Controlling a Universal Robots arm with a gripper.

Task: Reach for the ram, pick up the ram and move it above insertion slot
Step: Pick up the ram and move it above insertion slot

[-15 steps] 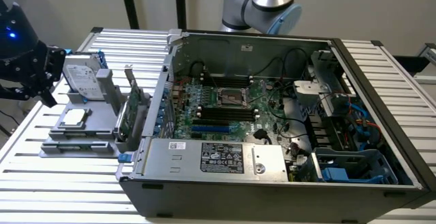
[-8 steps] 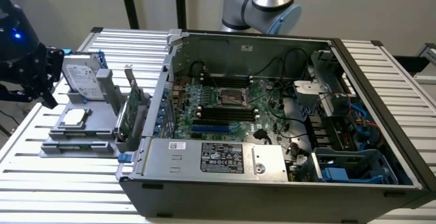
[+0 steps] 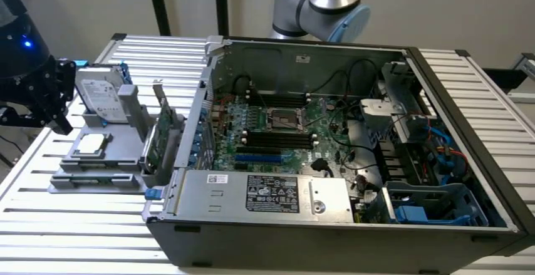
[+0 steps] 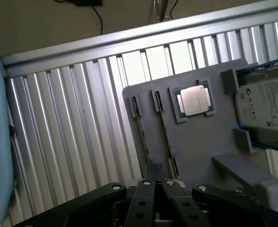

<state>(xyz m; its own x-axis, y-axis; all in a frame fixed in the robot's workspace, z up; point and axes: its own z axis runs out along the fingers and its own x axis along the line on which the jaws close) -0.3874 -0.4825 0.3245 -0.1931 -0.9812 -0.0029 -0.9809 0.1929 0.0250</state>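
Observation:
Thin and greenish, the ram (image 4: pixel 166 137) stands on edge in a narrow groove of the grey fixture (image 4: pixel 200 142), with a second groove (image 4: pixel 141 130) alongside it. My gripper (image 4: pixel 156 183) hovers above the near end of these grooves, with its black fingers (image 4: pixel 145 201) pressed together and nothing between them. In the exterior view my gripper (image 3: pixel 60 119) hangs at the left, beside the fixture (image 3: pixel 92 178) and outside the computer case. The insertion slot (image 3: pixel 280 138) is one of several parallel black sockets on the motherboard, just below the CPU socket (image 3: pixel 287 119).
The fixture also carries a loose CPU (image 4: pixel 194 100), a hard drive (image 4: pixel 271 109) and an upright green expansion card (image 3: pixel 167 131). The case wall (image 3: pixel 197 131) stands between fixture and motherboard. A shorter blue slot (image 3: pixel 259 158), cables (image 3: pixel 342 156) and the power supply (image 3: pixel 267 193) surround the sockets.

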